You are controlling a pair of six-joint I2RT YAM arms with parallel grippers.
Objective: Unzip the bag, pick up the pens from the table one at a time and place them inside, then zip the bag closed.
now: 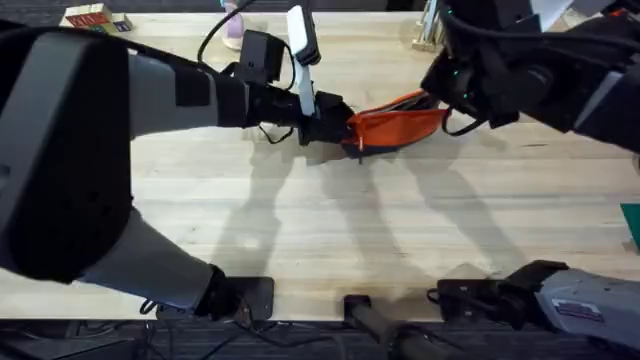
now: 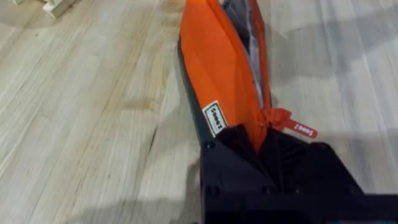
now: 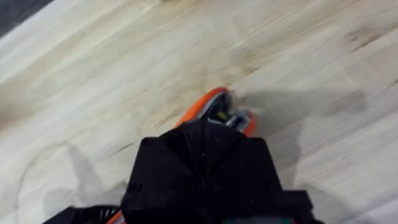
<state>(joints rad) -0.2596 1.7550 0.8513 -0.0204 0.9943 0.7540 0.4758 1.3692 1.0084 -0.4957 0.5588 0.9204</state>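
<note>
Between both grippers, the bag

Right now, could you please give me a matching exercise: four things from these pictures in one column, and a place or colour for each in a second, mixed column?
Things:
1. bag
2. left gripper
3. right gripper
4. zipper pull tag

Descriptions:
A. at the bag's far end, toward the back right of the table
B. red, with white lettering
C. orange with a dark base, lying on the wood
D. at the bag's end nearer the table's middle

Pairs: 1-C, 2-D, 3-A, 4-B
</note>
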